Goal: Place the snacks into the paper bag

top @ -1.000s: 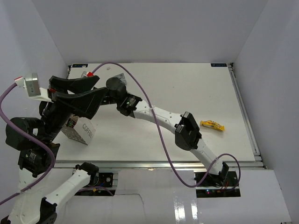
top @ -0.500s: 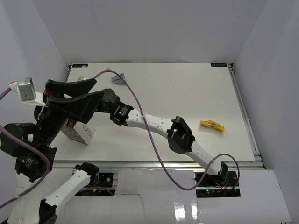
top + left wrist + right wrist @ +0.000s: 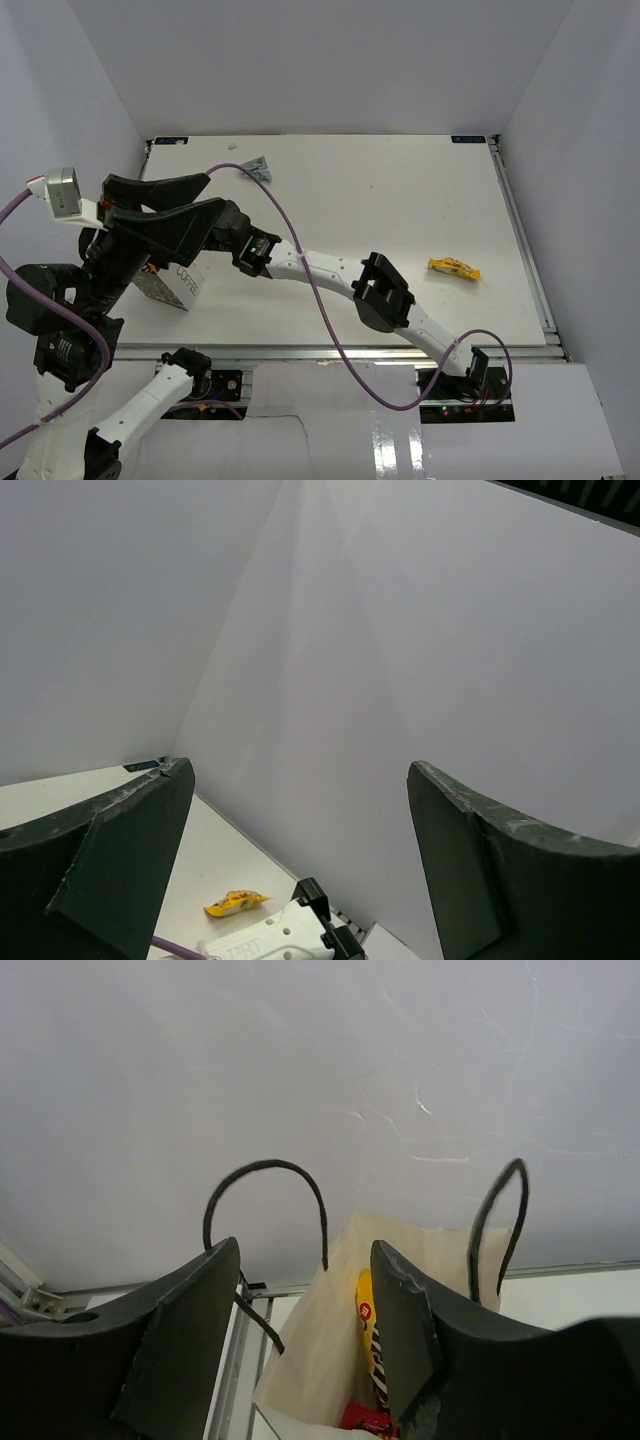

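Note:
The paper bag (image 3: 180,284), white with "COFFEE" on it, stands at the table's near left. In the right wrist view its open mouth (image 3: 320,1360) shows a yellow packet (image 3: 367,1320) and a red packet (image 3: 365,1420) inside. My right gripper (image 3: 305,1250) is open and empty over the bag's rim, between its black handles (image 3: 265,1170). In the top view it (image 3: 222,232) is partly hidden under the left arm. My left gripper (image 3: 210,192) is open and empty, raised above the bag and facing the wall (image 3: 298,770). A yellow snack packet (image 3: 455,267) lies at the right, also in the left wrist view (image 3: 237,902).
A small grey-green packet (image 3: 255,168) lies at the back left of the table. A purple cable (image 3: 320,290) arcs over the right arm. A metal rail (image 3: 522,250) runs along the table's right edge. White walls enclose three sides.
My right arm has shifted and turned a little at the bag. The grey-green packet has come further into view. My left gripper has shifted slightly.

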